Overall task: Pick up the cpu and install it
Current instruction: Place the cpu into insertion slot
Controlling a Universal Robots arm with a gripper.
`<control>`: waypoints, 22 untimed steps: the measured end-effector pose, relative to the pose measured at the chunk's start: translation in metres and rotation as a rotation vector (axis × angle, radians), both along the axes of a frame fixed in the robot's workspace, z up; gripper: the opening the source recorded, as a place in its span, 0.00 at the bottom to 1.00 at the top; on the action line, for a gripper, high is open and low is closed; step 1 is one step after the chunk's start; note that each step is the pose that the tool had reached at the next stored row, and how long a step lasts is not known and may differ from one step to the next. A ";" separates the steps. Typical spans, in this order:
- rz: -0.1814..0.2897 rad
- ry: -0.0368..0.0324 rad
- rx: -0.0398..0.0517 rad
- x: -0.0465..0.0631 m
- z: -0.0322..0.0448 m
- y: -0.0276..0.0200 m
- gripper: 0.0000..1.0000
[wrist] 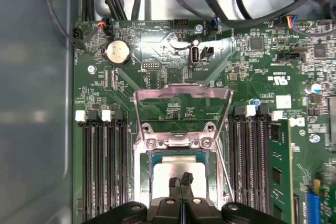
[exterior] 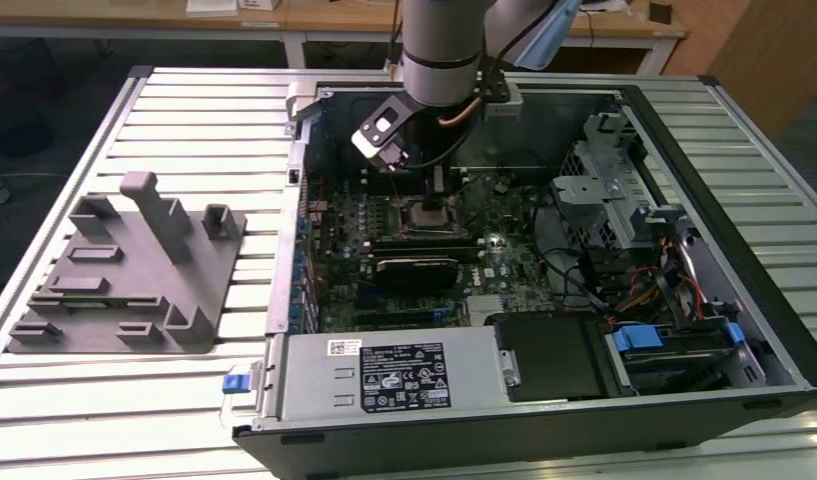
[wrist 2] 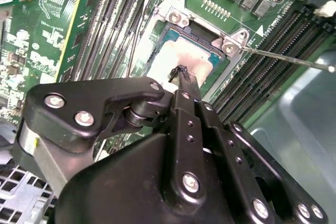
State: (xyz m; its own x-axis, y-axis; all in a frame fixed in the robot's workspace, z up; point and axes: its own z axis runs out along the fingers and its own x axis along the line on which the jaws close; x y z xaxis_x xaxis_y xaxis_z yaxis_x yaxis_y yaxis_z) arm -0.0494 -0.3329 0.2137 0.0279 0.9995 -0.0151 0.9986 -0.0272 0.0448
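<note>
My pincer [wrist: 181, 180], tips closed together, hangs over the cpu [wrist: 164, 182] lying in the socket [wrist: 178, 141] inside the case [exterior: 515, 440]

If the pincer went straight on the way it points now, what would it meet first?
The cpu, most likely. The pincer points down at its silver top, where it lies in the socket, with nothing in between. How much gap is left is unclear.
</note>
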 end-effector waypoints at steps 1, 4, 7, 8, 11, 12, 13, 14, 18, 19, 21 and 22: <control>0.000 0.0000 -0.0001 0.000 0.0023 0.0000 0.11; 0.000 0.0001 -0.0001 0.000 0.0091 0.0000 0.11; 0.000 0.0000 -0.0001 0.000 0.0172 0.0000 0.11; 0.000 0.0000 0.0000 0.000 0.0197 0.0000 0.11; 0.000 0.0000 -0.0001 0.000 0.0276 0.0000 0.11; 0.000 -0.0001 0.0000 0.000 0.0301 0.0000 0.11; 0.000 0.0000 0.0000 0.000 0.0327 0.0000 0.11; 0.000 0.0000 -0.0001 0.000 0.0350 0.0000 0.11; 0.000 -0.0003 0.0002 0.000 0.0382 0.0000 0.11; 0.000 -0.0003 0.0002 0.000 0.0382 0.0000 0.11; 0.000 -0.0002 0.0000 0.000 0.0383 0.0000 0.11; 0.000 -0.0002 0.0000 0.000 0.0384 0.0000 0.11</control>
State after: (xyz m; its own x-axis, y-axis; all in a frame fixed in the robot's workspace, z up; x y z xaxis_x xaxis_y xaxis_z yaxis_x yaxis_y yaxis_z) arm -0.0494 -0.3329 0.2521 0.0279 0.9995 -0.0152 0.9986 -0.0272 0.0449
